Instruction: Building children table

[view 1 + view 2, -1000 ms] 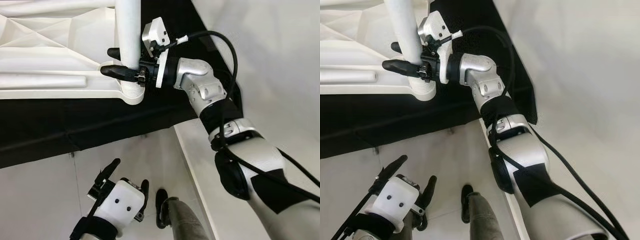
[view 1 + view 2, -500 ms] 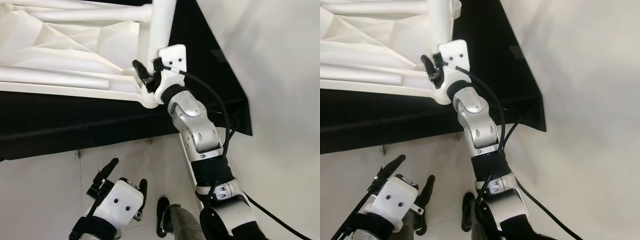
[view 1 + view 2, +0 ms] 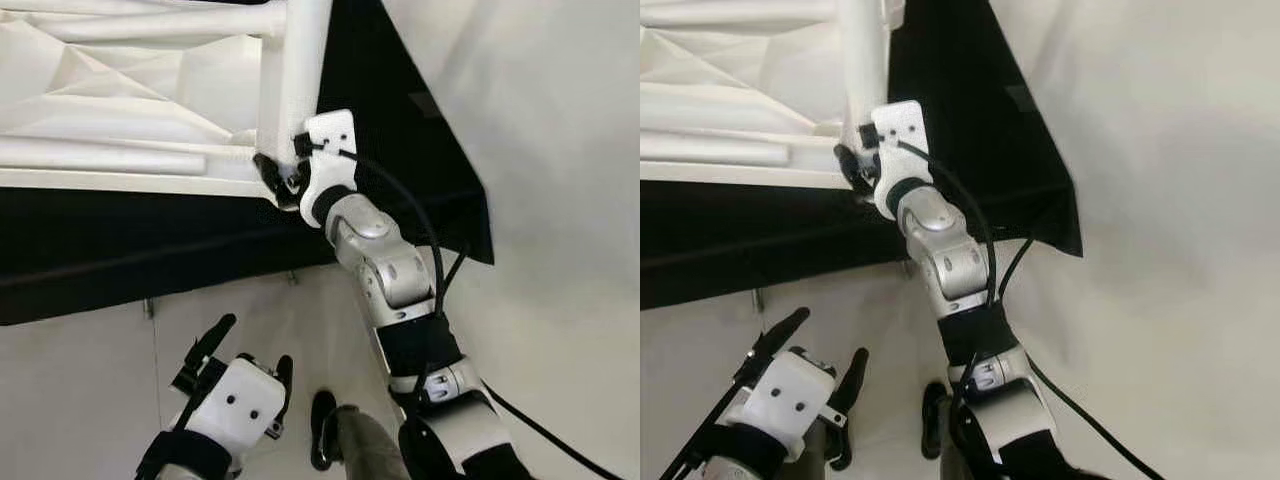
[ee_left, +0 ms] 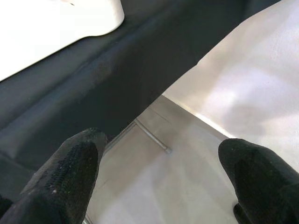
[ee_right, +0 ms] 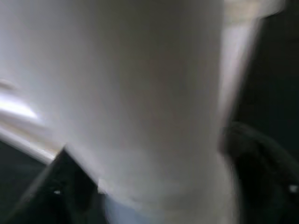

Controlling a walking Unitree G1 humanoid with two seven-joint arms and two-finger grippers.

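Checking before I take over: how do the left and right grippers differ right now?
The right gripper is stretched forward, its black fingers around the base of the white table leg at the tabletop corner; the left gripper hangs low over the pale floor, near nothing. The right is shut on the leg; the left's fingers are spread open and empty. Both have two long black fingers.

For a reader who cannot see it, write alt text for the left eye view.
The right claw grips the base of a white table leg at the corner of an upturned white plastic tabletop lying on black cloth. The left claw hangs open above pale floor.
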